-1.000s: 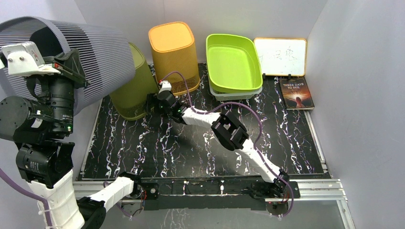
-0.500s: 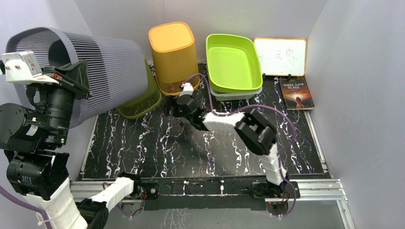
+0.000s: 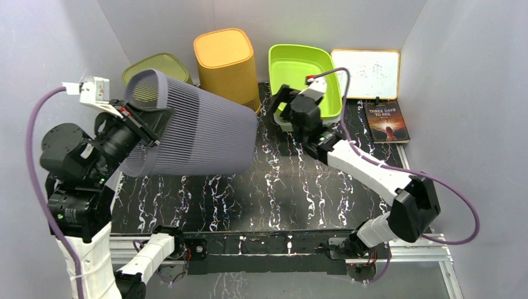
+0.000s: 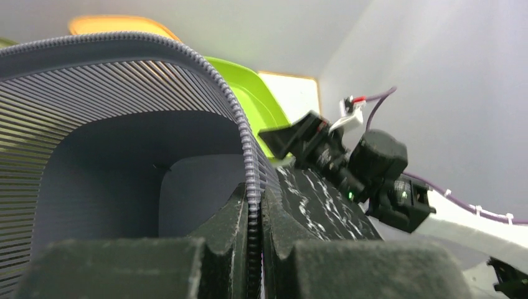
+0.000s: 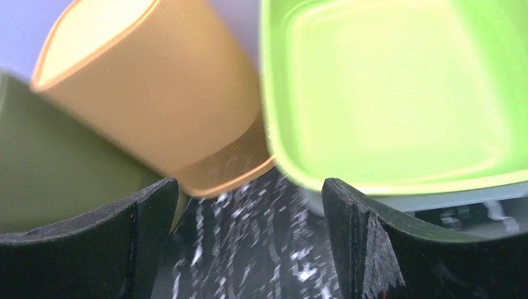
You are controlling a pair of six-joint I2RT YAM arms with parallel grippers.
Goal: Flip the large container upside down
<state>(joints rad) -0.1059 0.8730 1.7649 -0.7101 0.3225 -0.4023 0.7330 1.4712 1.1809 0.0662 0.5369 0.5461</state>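
Observation:
The large container (image 3: 199, 128) is a grey ribbed basket. It hangs on its side above the left of the black marbled mat (image 3: 280, 187), mouth up-left and base to the right. My left gripper (image 3: 142, 120) is shut on its rim. In the left wrist view the rim (image 4: 249, 162) runs between the two pads, and the left gripper (image 4: 252, 202) pinches it. My right gripper (image 3: 280, 103) stands open at the back, between the orange bin and the lime tray, apart from the container. In the right wrist view nothing lies between the fingers of the right gripper (image 5: 249, 187).
An upside-down orange bin (image 3: 224, 62) and an olive bin (image 3: 146, 67) stand at the back left. A lime green tray (image 3: 305, 78) sits at the back centre. A whiteboard (image 3: 367, 73) and a book (image 3: 387, 121) lie at the back right. White walls close in on both sides.
The left arm has swung the grey container down and to the right, off the olive bin. The right arm has pulled away from that bin toward the lime tray.

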